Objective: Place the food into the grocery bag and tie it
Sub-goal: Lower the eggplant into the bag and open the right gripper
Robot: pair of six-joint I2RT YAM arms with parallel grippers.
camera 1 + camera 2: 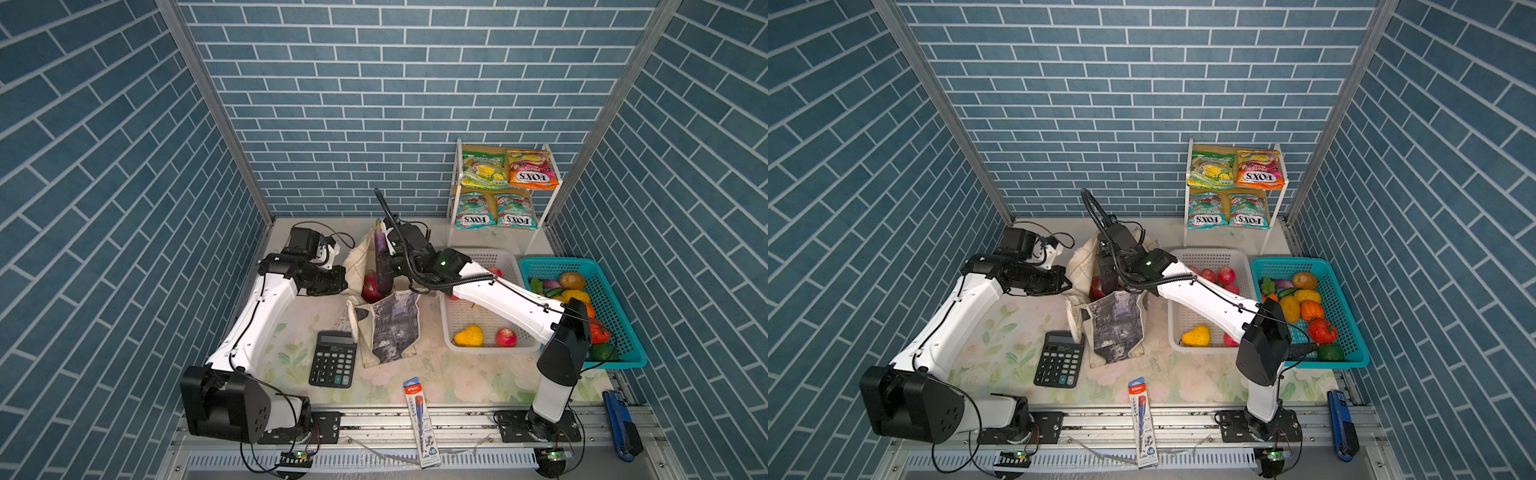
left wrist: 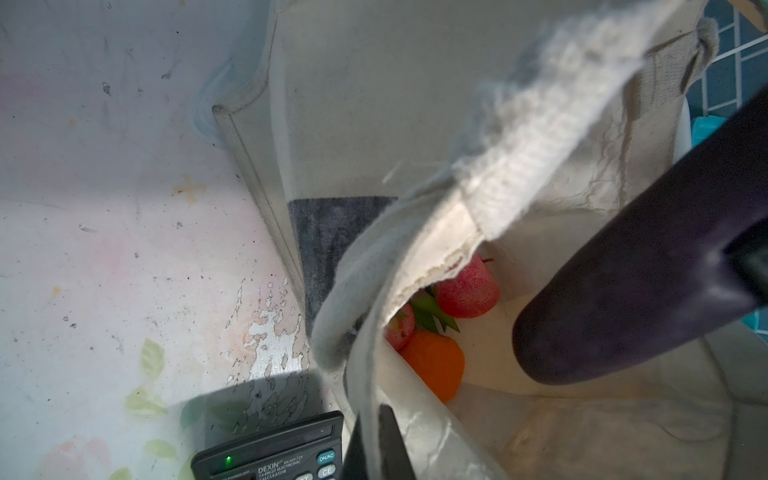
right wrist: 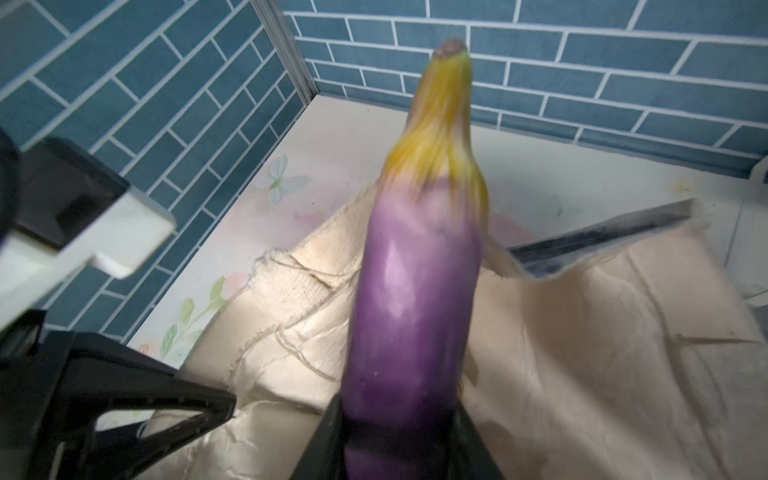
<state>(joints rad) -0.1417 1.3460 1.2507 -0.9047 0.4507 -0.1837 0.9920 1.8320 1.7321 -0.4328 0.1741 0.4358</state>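
Purple eggplant [image 3: 415, 291], clamped in the right claw [image 3: 399, 432], should drop blunt-end first; the left claw [image 2: 376, 444] pinches the bag [image 1: 395, 328] open.

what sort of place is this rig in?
Likely a mock grocery stall inside a robot test cell, not a real shop: brick-print walls, a rack of candy packets, and a teal basket of toy produce.
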